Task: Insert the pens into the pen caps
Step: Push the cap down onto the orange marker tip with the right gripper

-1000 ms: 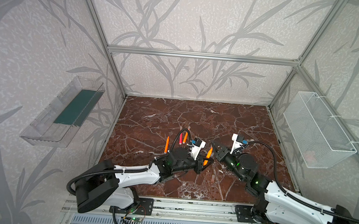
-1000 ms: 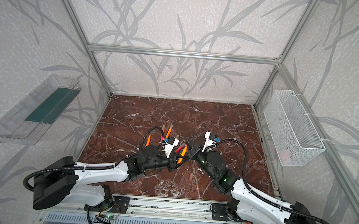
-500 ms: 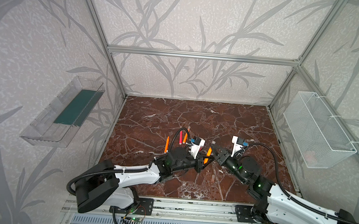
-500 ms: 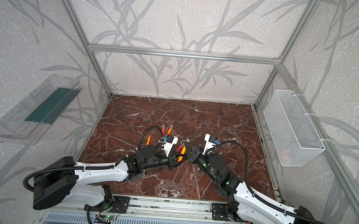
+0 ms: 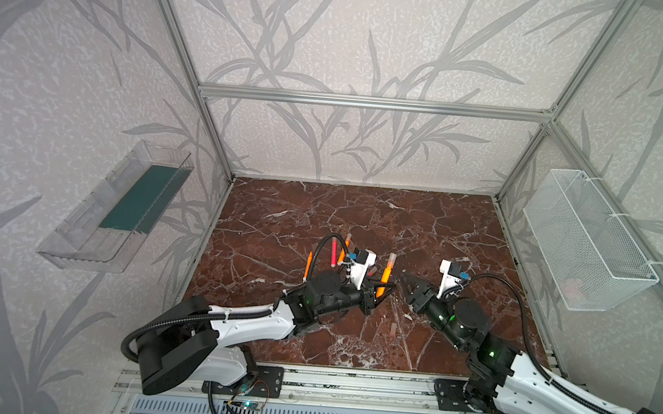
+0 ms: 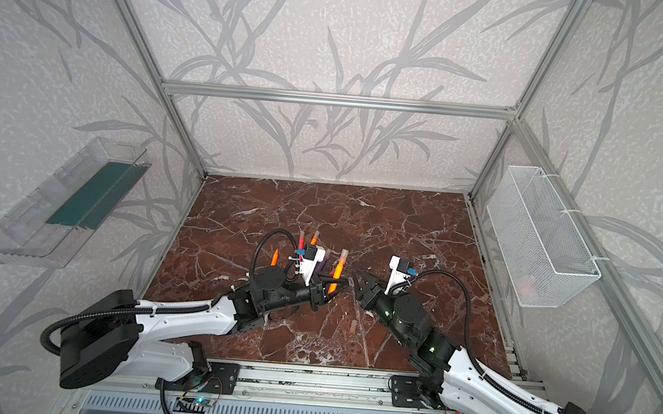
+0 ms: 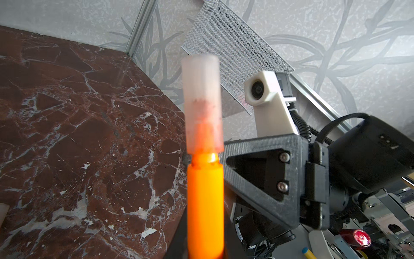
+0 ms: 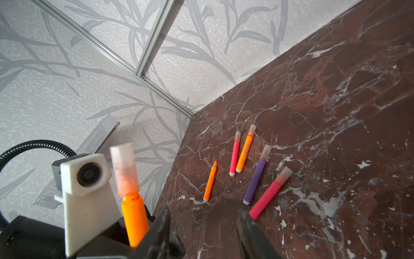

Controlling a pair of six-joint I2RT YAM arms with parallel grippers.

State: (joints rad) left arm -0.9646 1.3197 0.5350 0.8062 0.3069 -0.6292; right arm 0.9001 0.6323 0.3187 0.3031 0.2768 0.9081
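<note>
The left hand (image 5: 379, 294) grips the orange pen (image 5: 385, 277) upright, its cap (image 5: 391, 258) on but seemingly not fully home; press straight along the barrel. The right hand (image 8: 203, 212), at three o'clock, stands part open, empty. On the table (image 5: 361, 218): bare orange pen (image 8: 210, 181) at nine o'clock, loose cap (image 5: 393, 330) at five, neither in the way.
</note>
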